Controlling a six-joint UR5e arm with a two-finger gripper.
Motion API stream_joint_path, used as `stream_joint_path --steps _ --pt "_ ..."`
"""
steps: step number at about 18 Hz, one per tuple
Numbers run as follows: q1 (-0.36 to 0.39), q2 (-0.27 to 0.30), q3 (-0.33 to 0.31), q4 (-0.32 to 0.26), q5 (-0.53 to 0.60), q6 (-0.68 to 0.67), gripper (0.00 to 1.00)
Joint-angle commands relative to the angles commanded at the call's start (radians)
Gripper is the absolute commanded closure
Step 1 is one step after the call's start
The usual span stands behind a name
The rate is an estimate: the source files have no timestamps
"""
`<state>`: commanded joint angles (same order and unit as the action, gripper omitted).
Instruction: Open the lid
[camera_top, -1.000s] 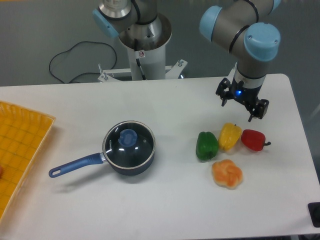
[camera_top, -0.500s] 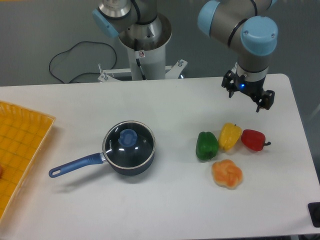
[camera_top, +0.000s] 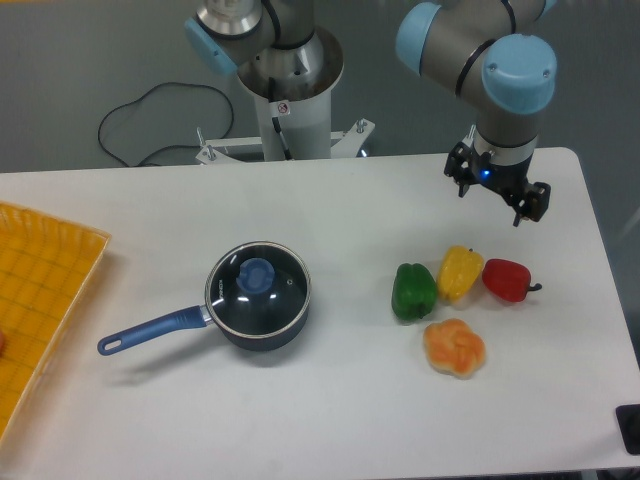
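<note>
Lid (camera_top: 258, 280) is seen sitting flat on the blue pot (camera_top: 255, 318), closed, with its blue knob (camera_top: 257, 271) in the middle. The pot's long handle (camera_top: 150, 331) is pointed away from the peppers, toward the yellow tray (camera_top: 40, 290). The pot is placed on the white surface (camera_top: 330, 400). The hand (camera_top: 497, 193) is held up in the air, far from the pot and above the peppers. Its two fingers are spread apart, and nothing is held between them. Beyond the pot, under the hand, four peppers are laid close together: a green pepper (camera_top: 413, 291), a yellow pepper (camera_top: 459, 272), a red pepper (camera_top: 506, 280) and an orange pepper (camera_top: 455, 347).
</note>
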<state>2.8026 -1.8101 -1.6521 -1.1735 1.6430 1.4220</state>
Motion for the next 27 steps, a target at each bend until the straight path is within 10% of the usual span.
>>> stream_joint_path --steps 27 --pt "0.0 0.009 -0.002 -0.003 -0.022 0.0 0.0"
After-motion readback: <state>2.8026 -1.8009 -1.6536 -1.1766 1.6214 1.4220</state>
